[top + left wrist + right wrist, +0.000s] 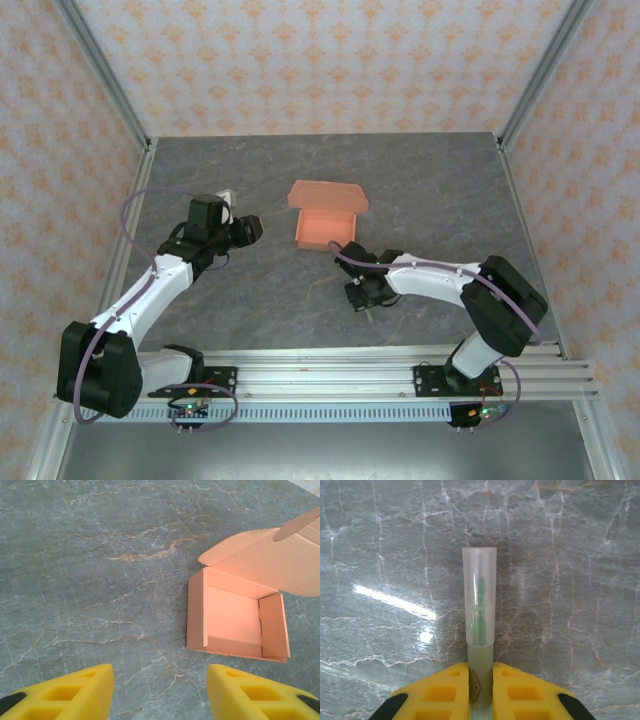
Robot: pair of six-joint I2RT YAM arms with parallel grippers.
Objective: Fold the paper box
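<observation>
A grey marbled bench (420, 190) is seen beneath both arms. The paper box (325, 225) is set on it towards the far middle, close to the right claw. Its tray has been formed already, with the side walls raised and the flaps turned in, and nothing is held inside it. The lid (260, 555) is left open and leans away at the far side, so closing it is judged to be the step not yet done.

The left claw (250, 228) is held raised to the left of the box and is pointed at it. In the left wrist view its jaws are seen about half open with nothing between them, probably kept ready to steady or press the card.

The right claw (365, 298) is lowered to the bench nearer than the box. In the right wrist view it is seen closed on a thin stick (480, 595), translucent with a green core, which projects forward over bare bench, presumably as a tool for tucking.
</observation>
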